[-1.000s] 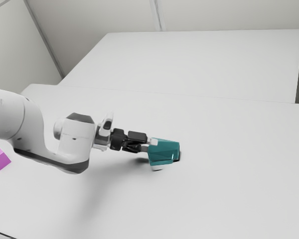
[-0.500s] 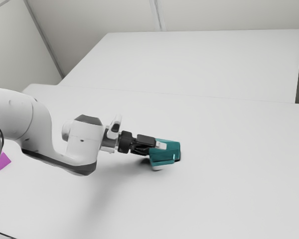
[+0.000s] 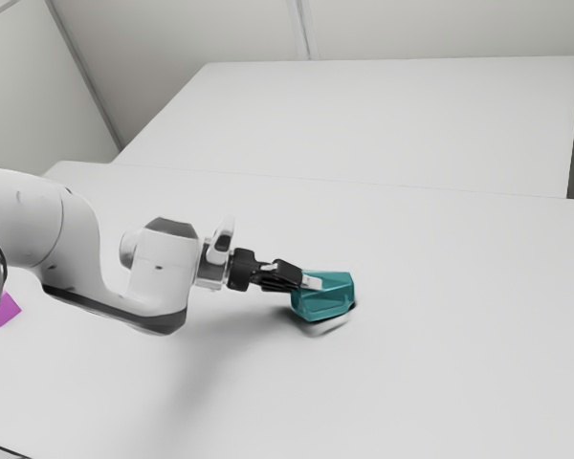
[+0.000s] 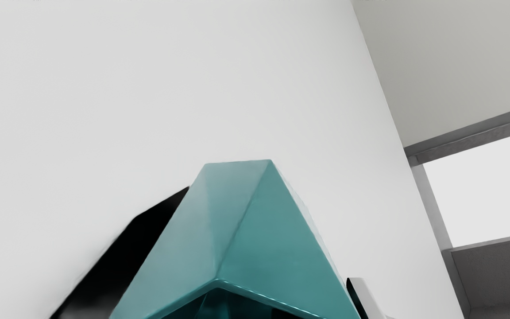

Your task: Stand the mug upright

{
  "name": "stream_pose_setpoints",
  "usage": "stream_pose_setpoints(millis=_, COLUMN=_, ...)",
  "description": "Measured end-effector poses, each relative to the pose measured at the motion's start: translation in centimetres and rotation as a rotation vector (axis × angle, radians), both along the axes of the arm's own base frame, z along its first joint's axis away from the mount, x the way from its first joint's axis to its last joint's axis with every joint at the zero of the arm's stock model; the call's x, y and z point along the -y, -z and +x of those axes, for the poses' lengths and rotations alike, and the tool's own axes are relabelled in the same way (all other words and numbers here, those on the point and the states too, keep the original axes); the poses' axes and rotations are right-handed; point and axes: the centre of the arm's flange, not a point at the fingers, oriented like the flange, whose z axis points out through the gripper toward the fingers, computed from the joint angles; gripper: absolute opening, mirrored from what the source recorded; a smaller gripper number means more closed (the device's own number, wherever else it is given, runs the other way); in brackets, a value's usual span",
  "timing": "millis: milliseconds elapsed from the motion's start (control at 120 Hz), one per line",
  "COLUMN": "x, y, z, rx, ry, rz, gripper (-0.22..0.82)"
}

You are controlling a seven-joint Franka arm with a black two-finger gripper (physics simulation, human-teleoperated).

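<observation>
Right by the mouth of the mug (image 3: 325, 297) is the hand (image 3: 309, 283); whether it is spread or pinching, I cannot tell. The mug lies on its side at the worktop (image 3: 440, 373), mouth toward the hand. Best make sure of the hold, then turn the mouth upward slowly and settle the base flat. The wrist view looks into the mug past its rim (image 4: 216, 282); the exterior view shows a magenta cube (image 3: 4, 311), well apart from the mug.
</observation>
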Motion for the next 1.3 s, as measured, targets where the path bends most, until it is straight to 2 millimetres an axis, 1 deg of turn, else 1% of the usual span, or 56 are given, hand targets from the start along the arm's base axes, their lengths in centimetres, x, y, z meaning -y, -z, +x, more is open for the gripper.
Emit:
stream_pose_setpoints(millis=267, x=-0.2, y=-1.4, z=0.4, rx=0.038, ry=-0.012, rz=0.029, gripper=-0.17)
stream_pose_setpoints(millis=475, x=-0.8, y=-4.0, z=0.5, rx=0.089, ry=0.0, rz=0.058, gripper=-0.18)
stream_pose_setpoints(millis=550, x=-1.7, y=-5.7, z=0.9, rx=0.119, ry=0.037, rz=0.108, gripper=-0.18)
stream_pose_setpoints(millis=717, x=-5.1, y=-9.1, z=2.2, rx=0.157, ry=0.122, rz=0.259, gripper=-0.18)
stream_pose_setpoints(millis=800, x=-6.5, y=-10.5, z=2.3, rx=0.156, ry=0.155, rz=0.33, gripper=-0.18)
stream_pose_setpoints(millis=892, x=-7.9, y=-12.8, z=1.9, rx=0.157, ry=0.192, rz=0.428, gripper=-0.18)
stream_pose_setpoints(millis=942, x=-8.3, y=-13.9, z=1.5, rx=0.149, ry=0.218, rz=0.481, gripper=-0.18)
stream_pose_setpoints(millis=975, x=-8.0, y=-14.5, z=1.2, rx=0.142, ry=0.244, rz=0.519, gripper=-0.18)
stream_pose_setpoints(millis=1058, x=-6.1, y=-15.8, z=0.4, rx=0.12, ry=0.317, rz=0.603, gripper=-0.18)
stream_pose_setpoints(millis=1100, x=-5.7, y=-16.5, z=0.0, rx=0.106, ry=0.342, rz=0.645, gripper=-0.18)
stream_pose_setpoints(millis=1242, x=-6.5, y=-19.4, z=-2.3, rx=0.041, ry=0.35, rz=0.766, gripper=-0.18)
stream_pose_setpoints(millis=1300, x=-6.7, y=-19.9, z=-3.3, rx=0.007, ry=0.341, rz=0.795, gripper=-0.18)
